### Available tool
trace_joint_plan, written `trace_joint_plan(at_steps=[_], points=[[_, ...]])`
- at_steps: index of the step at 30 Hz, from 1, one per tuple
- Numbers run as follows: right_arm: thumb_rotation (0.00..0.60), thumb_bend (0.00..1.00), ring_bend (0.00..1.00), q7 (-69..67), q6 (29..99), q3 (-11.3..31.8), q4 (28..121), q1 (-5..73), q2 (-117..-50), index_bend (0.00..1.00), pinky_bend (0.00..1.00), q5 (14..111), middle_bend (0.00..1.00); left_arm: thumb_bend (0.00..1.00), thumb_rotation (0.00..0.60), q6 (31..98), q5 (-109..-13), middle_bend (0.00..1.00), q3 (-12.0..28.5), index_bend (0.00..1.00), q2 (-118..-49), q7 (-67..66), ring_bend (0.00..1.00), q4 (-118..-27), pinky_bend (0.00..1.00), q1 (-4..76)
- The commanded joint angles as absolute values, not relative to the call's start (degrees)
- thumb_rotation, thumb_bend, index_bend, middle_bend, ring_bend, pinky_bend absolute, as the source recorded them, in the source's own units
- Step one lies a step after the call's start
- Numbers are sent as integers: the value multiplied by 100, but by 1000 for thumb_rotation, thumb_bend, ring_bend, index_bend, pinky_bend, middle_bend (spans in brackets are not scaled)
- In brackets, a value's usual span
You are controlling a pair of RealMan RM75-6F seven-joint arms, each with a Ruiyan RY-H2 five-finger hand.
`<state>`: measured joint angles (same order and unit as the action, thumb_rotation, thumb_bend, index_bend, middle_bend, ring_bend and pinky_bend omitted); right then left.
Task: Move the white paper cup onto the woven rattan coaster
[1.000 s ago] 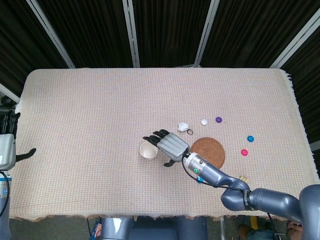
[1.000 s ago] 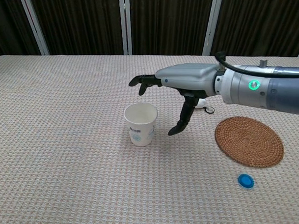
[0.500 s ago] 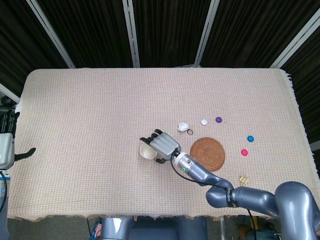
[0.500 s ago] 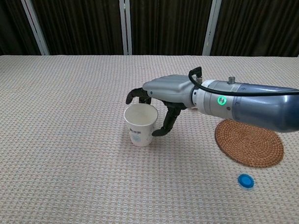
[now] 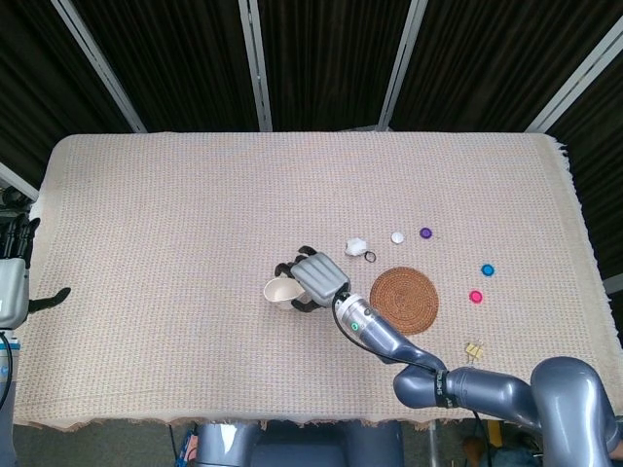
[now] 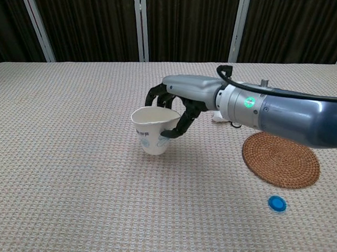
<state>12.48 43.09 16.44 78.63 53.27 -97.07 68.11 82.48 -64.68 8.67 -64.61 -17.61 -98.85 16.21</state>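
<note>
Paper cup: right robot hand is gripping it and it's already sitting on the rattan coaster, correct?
Not on the coaster. The chest view shows the right robot hand gripping the tilted paper cup well to the left of the rattan coaster, apart from it.

The cup [image 6: 152,134], earlier upright and free, is now gripped by the right hand [image 6: 177,107], tilted leftward, its rim squeezed.

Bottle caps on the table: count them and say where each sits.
4. White cap and purple cap lie beyond the rattan coaster; blue cap and pink cap lie to its right. The arm may hide others.
</note>
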Motion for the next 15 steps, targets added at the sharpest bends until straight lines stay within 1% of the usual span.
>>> trace_joint_plan(at_steps=[1,5,7,11,15], points=[[600,245,331,1148,4477,1712,8199,5179,-9346,297,172,6723,435,0,600,8207,-6465,0,872,0,-6461,-1764,0,-9888,0,1620],[600,245,328,1044,4663,1650,8654,4872,-8714,294,172,6670,434,0,600,8124,-6477,0,864,0,-6466,-1780,0,-9894,0,1632],[600,244,326,982,4745,1540,8838,4672,-8379,293,172,6674,434,0,600,8088,-6486,0,856,0,-6470,-1792,0,-9902,0,1636],[600,245,323,703,4893,1186,9163,4225,-7758,291,173,6869,434,0,600,8063,-6552,0,826,0,-6490,-1842,0,-9933,0,1633],[600,246,321,480,5054,897,9234,3924,-7493,289,173,7129,434,0,600,8049,-6598,0,805,0,-6502,-1861,0,-9965,0,1629]])
